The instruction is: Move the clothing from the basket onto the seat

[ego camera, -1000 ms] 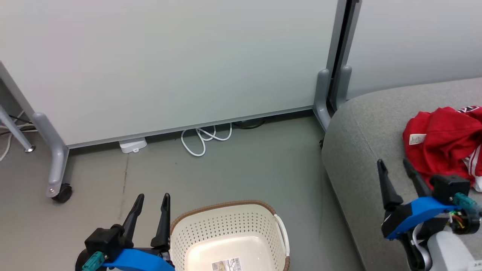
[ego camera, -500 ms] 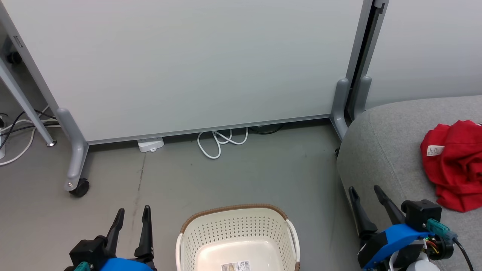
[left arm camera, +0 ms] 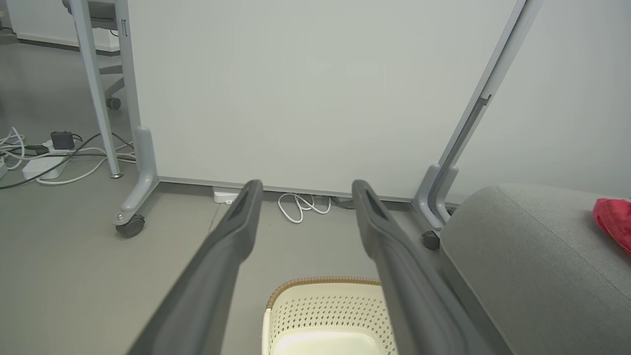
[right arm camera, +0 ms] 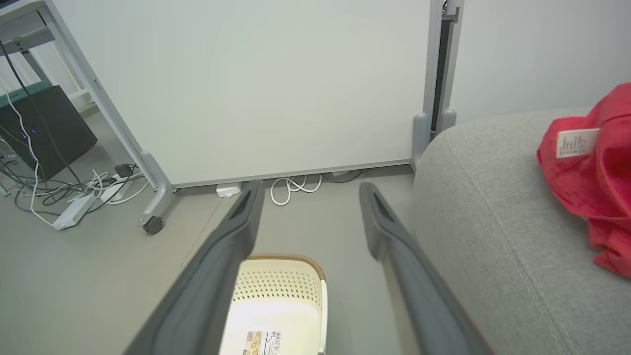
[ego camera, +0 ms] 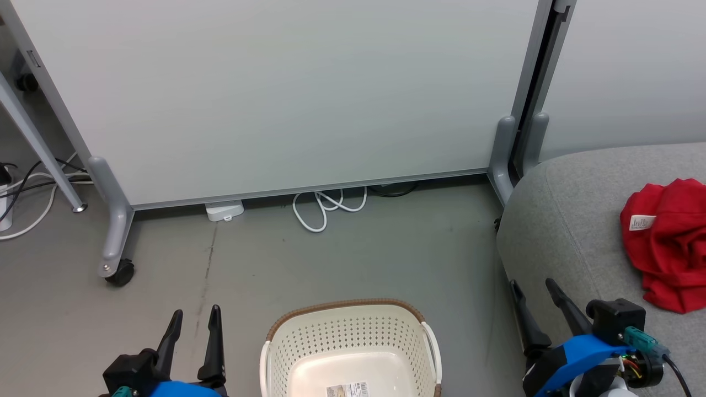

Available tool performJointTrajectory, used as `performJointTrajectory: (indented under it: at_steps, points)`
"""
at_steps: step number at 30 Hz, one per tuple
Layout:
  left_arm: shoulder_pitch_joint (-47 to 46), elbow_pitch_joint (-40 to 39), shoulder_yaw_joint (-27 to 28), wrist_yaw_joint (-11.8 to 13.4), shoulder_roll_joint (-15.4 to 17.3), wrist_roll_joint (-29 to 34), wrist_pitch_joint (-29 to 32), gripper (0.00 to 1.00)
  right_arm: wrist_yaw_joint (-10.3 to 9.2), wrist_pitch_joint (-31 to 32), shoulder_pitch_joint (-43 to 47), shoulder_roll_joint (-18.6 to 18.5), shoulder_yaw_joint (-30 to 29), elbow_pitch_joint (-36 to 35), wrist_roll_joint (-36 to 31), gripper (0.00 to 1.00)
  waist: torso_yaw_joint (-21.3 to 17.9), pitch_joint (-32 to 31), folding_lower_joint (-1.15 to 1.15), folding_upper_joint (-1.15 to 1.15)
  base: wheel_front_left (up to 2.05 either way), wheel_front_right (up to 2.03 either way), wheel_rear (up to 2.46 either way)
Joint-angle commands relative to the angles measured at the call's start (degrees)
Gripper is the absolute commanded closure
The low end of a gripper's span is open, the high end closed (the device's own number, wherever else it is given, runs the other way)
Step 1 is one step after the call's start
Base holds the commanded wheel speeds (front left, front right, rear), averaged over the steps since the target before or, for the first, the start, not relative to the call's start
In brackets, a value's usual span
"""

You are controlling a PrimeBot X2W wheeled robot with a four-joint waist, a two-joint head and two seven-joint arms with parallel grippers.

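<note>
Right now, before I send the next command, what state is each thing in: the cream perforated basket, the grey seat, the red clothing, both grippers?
Cream-white perforated plastic basket: upright on the floor, no clothing in the visible part.
Grey woven-fabric seat: bearing the clothing.
Bright red fabric clothing: crumpled heap lying on the seat.
Left gripper: open, empty.
Right gripper: open, empty.
</note>
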Motion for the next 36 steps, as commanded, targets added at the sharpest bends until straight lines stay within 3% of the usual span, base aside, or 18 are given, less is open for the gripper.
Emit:
performJointTrajectory:
  at_steps: [1, 16, 17, 22, 36]
  points:
    - [0.09, -0.05, -0.16, -0.15, -0.04, -0.25, -0.19, 0.0, 0.01, 0.06, 1.1, 0.16, 0.02, -0.36, 0.25, 0.0, -0.03, 0.06, 0.0, 0.0, 0.0, 0.0, 0.0]
    - [-0.57, -0.06, -1.35, -0.15, 0.48, -1.46, -0.18, 0.0, 0.01, -0.01, 0.74, 0.17, 0.29, -0.07, 0.98, 0.0, -0.23, 0.57, 0.0, 0.0, 0.0, 0.0, 0.0]
    - [-0.61, -0.09, -1.47, -0.15, 0.54, -1.54, -0.18, 1.0, 0.01, -0.08, 0.73, 0.17, 0.31, 0.0, 1.0, 1.0, -0.23, 0.58, 0.0, 0.0, 0.0, 0.0, 0.0]
    - [1.33, 2.0, -1.31, 0.0, -0.32, -1.92, 0.45, 1.0, 0.0, 0.33, 1.09, 0.08, 0.21, 2.13, 0.93, 1.0, -0.25, 0.6, 0.0, 0.0, 0.0, 0.0, 0.0]
    - [-0.18, -0.09, 1.2, -0.02, -0.86, -14.9, 4.45, 1.0, 0.0, 2.34, 0.53, 0.09, -1.32, 0.93, 15.59, 1.0, -0.4, 0.98, 0.0, 0.0, 0.0, 0.0, 0.0]
